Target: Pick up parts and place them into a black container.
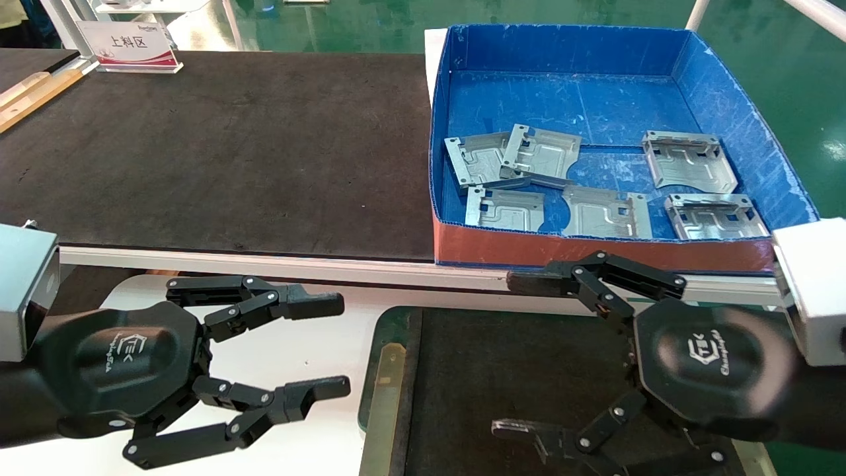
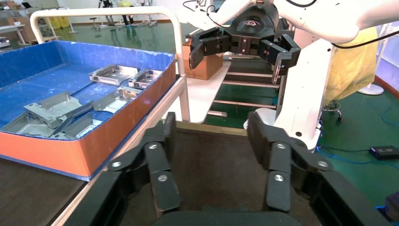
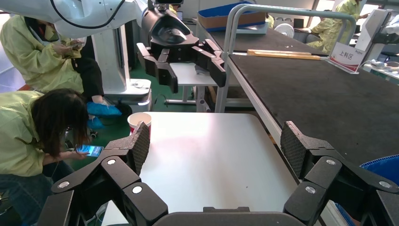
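Observation:
Several silver-grey metal parts [image 1: 538,155] lie scattered in the blue box [image 1: 568,49] at the right, and show from the side in the left wrist view [image 2: 113,74]. The black container [image 1: 390,320], a shallow tray with a green rim and a brass strip, sits in front of the box; no part shows on its visible floor [image 2: 211,165]. My right gripper [image 1: 515,357] hangs open over this tray and points left, holding nothing. My left gripper [image 1: 334,345] is open and empty over the white table, pointing right at the tray. The two grippers face each other [image 2: 235,63] [image 3: 195,77].
A large black mat [image 1: 231,145] covers the bench left of the blue box, with a small sign [image 1: 129,46] at its far corner. A white side table [image 3: 207,155] carries a paper cup [image 3: 139,120]. People in yellow coats [image 3: 33,56] sit beyond it.

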Robot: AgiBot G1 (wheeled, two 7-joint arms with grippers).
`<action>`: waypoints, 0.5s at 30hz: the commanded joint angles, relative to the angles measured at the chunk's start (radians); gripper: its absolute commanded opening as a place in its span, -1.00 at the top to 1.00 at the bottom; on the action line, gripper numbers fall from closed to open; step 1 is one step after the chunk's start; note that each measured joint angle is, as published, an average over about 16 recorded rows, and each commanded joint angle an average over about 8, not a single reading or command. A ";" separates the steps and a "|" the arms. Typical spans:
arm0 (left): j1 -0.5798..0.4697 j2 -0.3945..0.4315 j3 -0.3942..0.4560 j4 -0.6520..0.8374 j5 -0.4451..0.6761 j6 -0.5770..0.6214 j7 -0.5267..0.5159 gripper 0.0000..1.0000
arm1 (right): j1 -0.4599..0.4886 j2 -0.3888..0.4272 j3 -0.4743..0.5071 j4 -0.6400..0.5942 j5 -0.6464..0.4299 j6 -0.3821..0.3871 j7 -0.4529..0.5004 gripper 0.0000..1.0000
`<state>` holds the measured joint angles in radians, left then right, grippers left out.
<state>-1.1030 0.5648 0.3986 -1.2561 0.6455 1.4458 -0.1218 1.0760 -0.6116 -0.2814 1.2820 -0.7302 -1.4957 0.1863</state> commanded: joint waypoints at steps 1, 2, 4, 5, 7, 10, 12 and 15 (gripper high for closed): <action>0.000 0.000 0.000 0.000 0.000 0.000 0.000 1.00 | 0.000 0.000 0.000 0.000 0.000 0.000 0.000 -1.00; 0.000 0.000 0.000 0.000 0.000 0.000 0.000 1.00 | 0.000 0.000 0.000 0.000 0.000 0.000 0.000 -1.00; 0.000 0.000 0.000 0.000 0.000 0.000 0.000 1.00 | 0.000 0.000 0.000 0.000 0.000 0.000 0.000 -1.00; 0.000 0.000 0.000 0.000 0.000 0.000 0.000 1.00 | 0.000 0.000 0.000 0.000 0.000 0.000 0.000 -1.00; 0.000 0.000 0.000 0.000 0.000 0.000 0.000 1.00 | 0.000 0.000 0.000 0.000 0.000 0.000 0.000 -1.00; 0.000 0.000 0.000 0.000 0.000 0.000 0.000 1.00 | 0.000 0.000 0.000 0.000 0.000 0.000 0.000 -1.00; 0.000 0.000 0.000 0.000 0.000 0.000 0.000 1.00 | 0.000 0.000 0.000 0.000 0.000 0.000 0.000 -1.00; 0.000 0.000 0.000 0.000 0.000 0.000 0.000 1.00 | 0.000 0.000 0.000 0.000 0.000 0.000 0.000 -1.00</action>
<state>-1.1030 0.5648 0.3986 -1.2561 0.6455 1.4458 -0.1218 1.0760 -0.6116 -0.2814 1.2820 -0.7302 -1.4957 0.1863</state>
